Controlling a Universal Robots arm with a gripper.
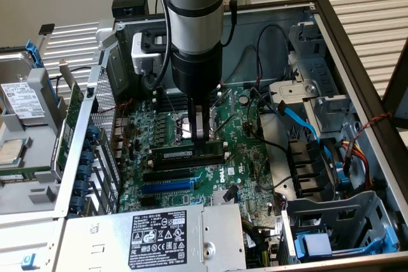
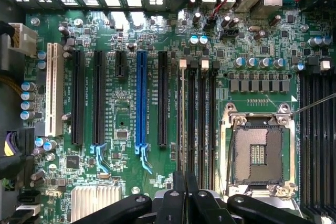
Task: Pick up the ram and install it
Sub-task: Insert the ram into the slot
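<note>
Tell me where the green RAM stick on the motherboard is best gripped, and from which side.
Grip the RAM stick by its top long edge, coming straight down from above and clamping its two flat faces. It stands upright on edge among the black memory slots, so only that thin upper edge is free.

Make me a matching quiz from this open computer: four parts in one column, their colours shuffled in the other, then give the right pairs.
1. the ram
2. flat data cable
3. power supply label
4. finned heatsink

A. black
B. silver
C. green
D. blue

Pairs: 1-C, 2-D, 3-A, 4-B
</note>
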